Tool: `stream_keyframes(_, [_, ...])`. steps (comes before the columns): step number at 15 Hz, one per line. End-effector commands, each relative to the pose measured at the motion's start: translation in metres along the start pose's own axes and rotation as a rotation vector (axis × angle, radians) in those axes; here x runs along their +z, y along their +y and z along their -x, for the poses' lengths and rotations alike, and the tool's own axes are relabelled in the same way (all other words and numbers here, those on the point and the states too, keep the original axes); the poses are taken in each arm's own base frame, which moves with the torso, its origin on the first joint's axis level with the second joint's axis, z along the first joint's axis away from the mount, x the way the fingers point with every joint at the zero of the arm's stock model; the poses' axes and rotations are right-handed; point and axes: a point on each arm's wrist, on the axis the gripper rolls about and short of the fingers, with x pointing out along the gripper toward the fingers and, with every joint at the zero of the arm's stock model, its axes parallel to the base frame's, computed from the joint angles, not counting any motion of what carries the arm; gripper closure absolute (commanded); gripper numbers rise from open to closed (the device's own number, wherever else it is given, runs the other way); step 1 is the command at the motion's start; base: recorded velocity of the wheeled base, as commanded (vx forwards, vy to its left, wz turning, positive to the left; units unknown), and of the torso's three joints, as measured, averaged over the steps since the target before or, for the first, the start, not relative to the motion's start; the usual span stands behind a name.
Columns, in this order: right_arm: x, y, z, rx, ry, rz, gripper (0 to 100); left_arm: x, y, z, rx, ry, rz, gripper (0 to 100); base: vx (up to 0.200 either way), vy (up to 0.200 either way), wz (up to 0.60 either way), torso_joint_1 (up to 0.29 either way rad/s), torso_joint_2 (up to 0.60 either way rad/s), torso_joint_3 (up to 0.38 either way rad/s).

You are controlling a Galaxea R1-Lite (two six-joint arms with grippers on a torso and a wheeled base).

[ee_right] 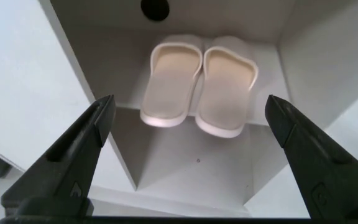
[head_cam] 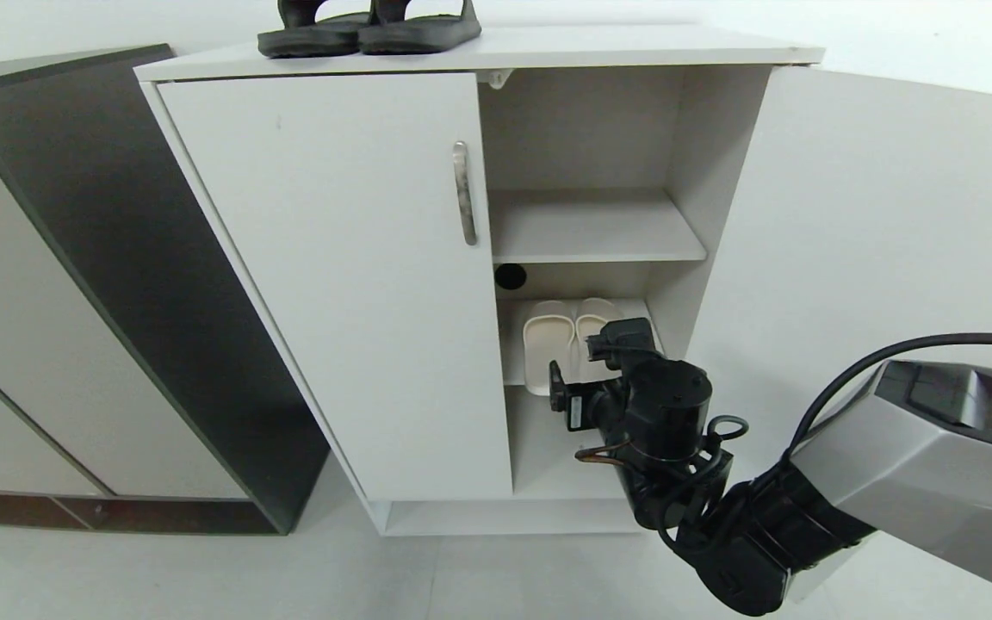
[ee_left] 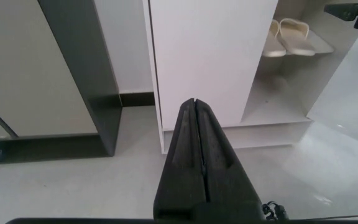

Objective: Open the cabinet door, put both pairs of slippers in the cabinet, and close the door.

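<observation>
While the right arm [head_cam: 668, 430] hangs low by the open cabinet [head_cam: 634, 47], right gripper [ee_right: 189, 104] spread wide facing white slippers [ee_right: 197, 84] on the lower shelf [head_cam: 510, 349], left gripper [ee_left: 194, 107] pressed together, aimed at the closed door [head_cam: 332, 284], black slippers [head_cam: 371, 30] sitting up top

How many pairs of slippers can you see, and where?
2. The white pair lies on the lower shelf of the cabinet; the black pair sits on the cabinet top, partly cropped.

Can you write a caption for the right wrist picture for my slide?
The open right hand faces cream slippers on the cabinet shelf.
</observation>
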Motion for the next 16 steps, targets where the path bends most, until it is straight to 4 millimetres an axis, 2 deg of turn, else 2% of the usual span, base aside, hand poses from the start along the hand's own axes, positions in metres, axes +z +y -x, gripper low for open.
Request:
stream_keyframes(1, [0.0,0.0,0.001,0.0,0.002,0.003,0,0.0,0.0,0.0,0.0,0.001,-0.001,100,0.0,0.0,0.0,-0.002,0.0,0.203])
stream_keyframes(3, [0.004,-0.005,0.012,0.017,0.023,0.026,0,0.0,0.0,0.0,0.0,0.001,-0.001,100,0.0,0.0,0.0,0.0,0.0,0.132])
stream_keyframes(9, [0.002,-0.006,0.012,0.015,0.034,0.034,0,0.0,0.0,0.0,0.001,0.001,0.001,100,0.0,0.0,0.0,0.0,0.0,0.008])
stream_keyframes(16, [0.002,-0.006,0.012,0.013,0.033,0.035,0,0.0,0.0,0.0,0.0,0.001,0.001,100,0.0,0.2,0.0,0.005,0.0,0.006])
